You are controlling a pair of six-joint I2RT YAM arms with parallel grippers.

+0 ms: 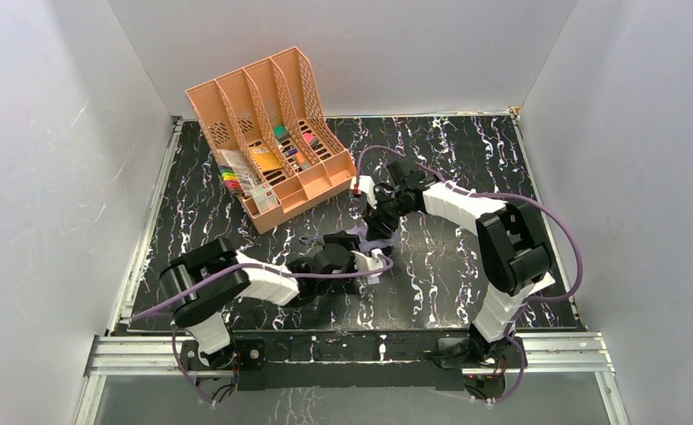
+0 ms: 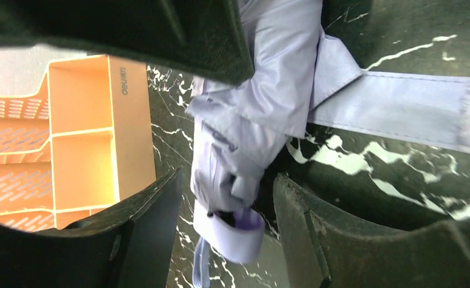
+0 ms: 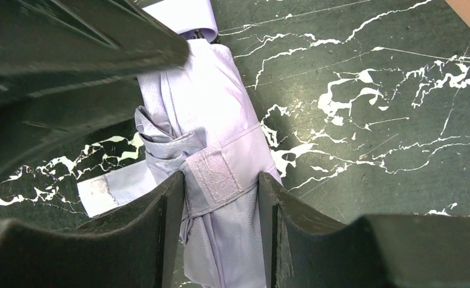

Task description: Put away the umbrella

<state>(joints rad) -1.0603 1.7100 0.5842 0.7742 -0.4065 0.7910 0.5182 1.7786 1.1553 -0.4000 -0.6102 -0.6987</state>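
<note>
Overhead, lavender umbrella [image 1: 371, 241] lying on the table [image 1: 466, 266] between both arms, peach organiser [image 1: 267, 133] well behind, left wrist, left gripper [image 2: 227, 180] spread loosely around umbrella, strap [image 2: 400, 111] trailing sideways, right wrist, right gripper [image 3: 221, 180] pinching the folded fabric.

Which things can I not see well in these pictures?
- Top view: umbrella mostly hidden under the left gripper and right gripper.
- Left wrist view: strap cut off by the right edge.
- Top view: items in the organiser too small to identify.
</note>
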